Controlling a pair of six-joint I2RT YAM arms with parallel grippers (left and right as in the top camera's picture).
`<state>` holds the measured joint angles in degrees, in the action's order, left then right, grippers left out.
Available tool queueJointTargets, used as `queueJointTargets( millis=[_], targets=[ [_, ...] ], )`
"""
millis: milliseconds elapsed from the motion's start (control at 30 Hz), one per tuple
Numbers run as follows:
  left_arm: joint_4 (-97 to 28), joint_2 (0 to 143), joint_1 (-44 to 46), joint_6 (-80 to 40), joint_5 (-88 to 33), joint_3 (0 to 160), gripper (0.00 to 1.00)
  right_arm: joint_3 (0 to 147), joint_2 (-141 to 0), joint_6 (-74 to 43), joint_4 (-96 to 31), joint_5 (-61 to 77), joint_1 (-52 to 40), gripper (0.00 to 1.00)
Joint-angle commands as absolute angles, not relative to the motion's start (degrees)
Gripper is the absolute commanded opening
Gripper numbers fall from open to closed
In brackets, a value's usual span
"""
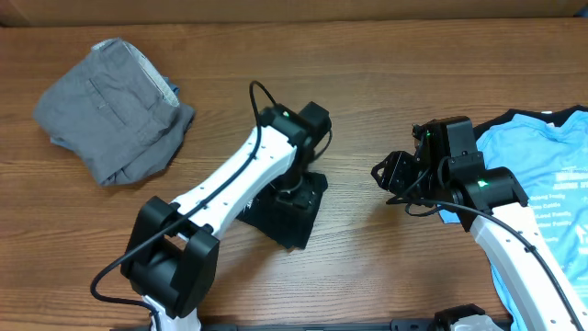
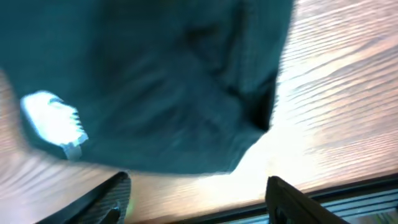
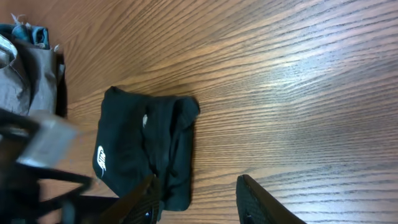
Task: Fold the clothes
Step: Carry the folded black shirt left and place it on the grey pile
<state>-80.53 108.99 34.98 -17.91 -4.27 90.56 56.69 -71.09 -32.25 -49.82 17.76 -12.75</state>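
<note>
The black T-shirt [image 1: 296,219] lies as a small folded bundle mid-tabletop [image 1: 386,74]. The grey trousers [image 1: 110,106] sit well apart at far left, and the light blue T-shirt [image 1: 542,165] is at the right edge. The left tool [image 2: 198,180] hangs right over the bundle, released, with nothing between its fingers. The right tool [image 3: 196,185], also released, stands apart to the bundle's right, so the left arm is nearer.

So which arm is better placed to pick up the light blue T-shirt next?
Right, likely. The right gripper, open, is just beside the light blue T-shirt; the left gripper hangs over the folded black T-shirt, farther off.
</note>
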Motion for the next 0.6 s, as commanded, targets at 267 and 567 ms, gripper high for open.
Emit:
queueJointTargets(
  millis=[267,567],
  targets=[
    [-79.11,108.75,20.38,-11.81,-2.37,95.79,0.97,57.49,-70.19,-27.77,-50.41,21.12,-15.25,0.42],
    [-60.9,108.77,13.17,-1.98,-23.03,77.6,1.0,57.49,-70.19,-27.79,-50.26,21.1,-15.79,0.43]
  ],
)
